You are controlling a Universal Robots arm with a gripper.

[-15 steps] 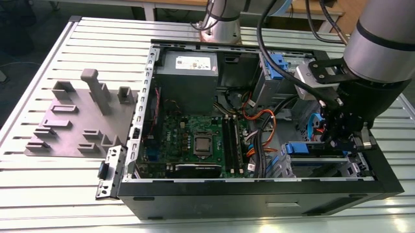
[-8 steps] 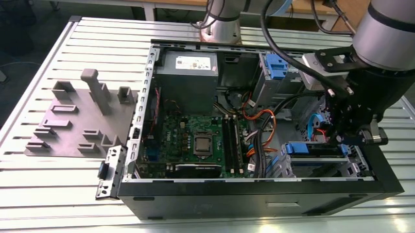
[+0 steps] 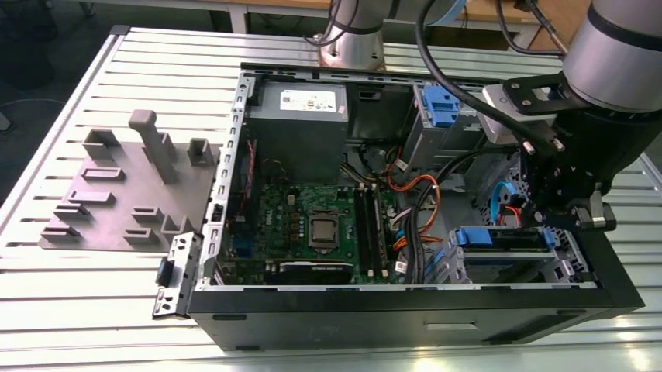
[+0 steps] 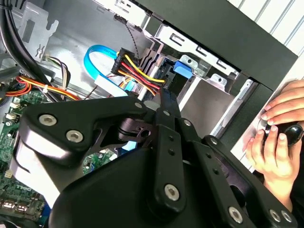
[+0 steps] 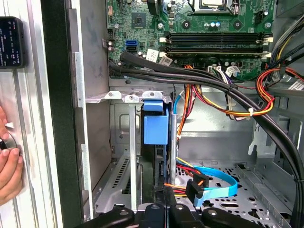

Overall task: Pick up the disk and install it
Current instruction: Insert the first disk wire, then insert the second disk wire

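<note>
While seated in its bay, the disk (image 5: 155, 127) lies just beyond the hand (image 5: 166, 209).

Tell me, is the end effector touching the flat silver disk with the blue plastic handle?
Cannot tell. In the first wrist view the end effector sits right by the disk's dark edge, but neither contact nor gap shows plainly.

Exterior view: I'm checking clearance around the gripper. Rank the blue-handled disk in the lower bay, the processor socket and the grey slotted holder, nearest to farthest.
1. Disk, just below the gripper.
2. Processor socket, mid-case on the board.
3. Grey slotted holder, outside the case, at the exterior view's left.
</note>
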